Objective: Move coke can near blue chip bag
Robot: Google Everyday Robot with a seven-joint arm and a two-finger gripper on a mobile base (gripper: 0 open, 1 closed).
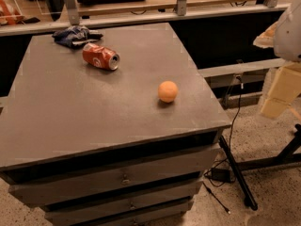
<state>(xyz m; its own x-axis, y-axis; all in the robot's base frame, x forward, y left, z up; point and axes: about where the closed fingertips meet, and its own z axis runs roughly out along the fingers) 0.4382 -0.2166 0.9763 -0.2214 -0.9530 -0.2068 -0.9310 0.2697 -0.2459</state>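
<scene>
Coke can (pixel 100 56) lies on its side just beside the blue chip bag (pixel 75 35) at the far left of the desk (pixel 94 121), so the job looks done. The pincer (pixel 277 95) hangs off to the right; spread or pressed together, nobody can tell. Orange ball (pixel 168 91) sits apart. Speckled floor (pixel 273 185) with cables (pixel 235 121)

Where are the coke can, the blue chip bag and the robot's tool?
coke can (pixel 100 56), camera view, red side.
blue chip bag (pixel 75 35), camera view, crumpled middle.
tool (pixel 278 97), camera view, pale lower part, right of the table.
</scene>
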